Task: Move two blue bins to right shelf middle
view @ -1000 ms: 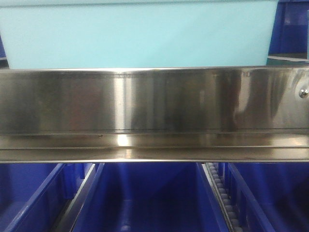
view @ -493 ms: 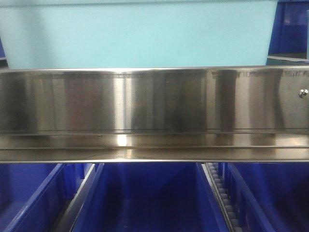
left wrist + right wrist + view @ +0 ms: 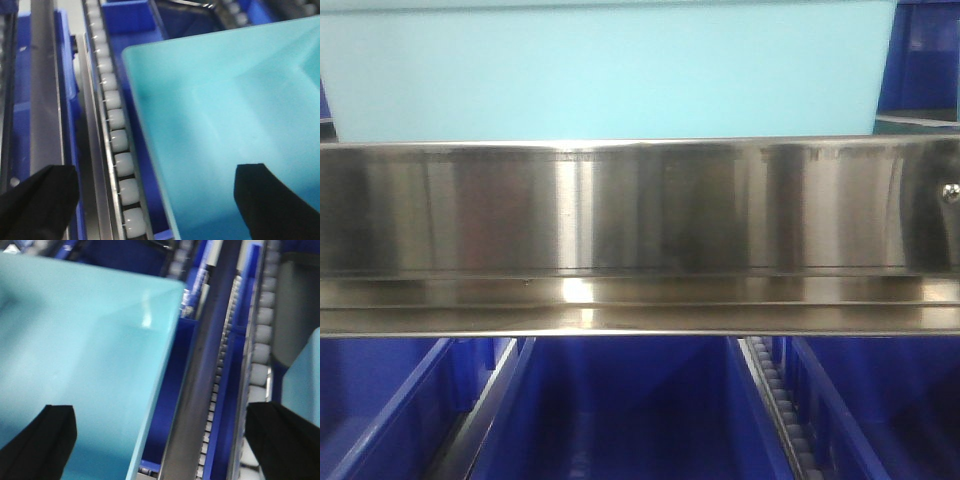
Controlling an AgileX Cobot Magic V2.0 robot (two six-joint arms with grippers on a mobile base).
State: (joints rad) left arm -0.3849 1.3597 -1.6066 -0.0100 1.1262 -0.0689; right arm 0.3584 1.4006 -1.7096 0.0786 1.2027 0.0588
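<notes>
A light blue bin (image 3: 610,75) fills the shelf level above the steel front rail (image 3: 640,230). In the left wrist view its left wall and hollow inside (image 3: 225,110) show. My left gripper (image 3: 155,205) is open and straddles that wall, one black finger (image 3: 40,205) outside and the other (image 3: 270,200) over the inside. In the right wrist view my right gripper (image 3: 160,445) is open astride the bin's right wall (image 3: 150,405). One of its fingers (image 3: 37,445) is over the bin's inside and the other (image 3: 285,440) is outside.
Dark blue bins (image 3: 630,410) stand side by side on the level below, split by roller tracks (image 3: 775,400). White rollers (image 3: 117,145) run along the light blue bin's left side. Another roller track (image 3: 260,340) and part of a second light blue bin (image 3: 305,375) lie to its right.
Only the reflections on the steel rail shift slightly; the bin and the shelf stay where they were.
</notes>
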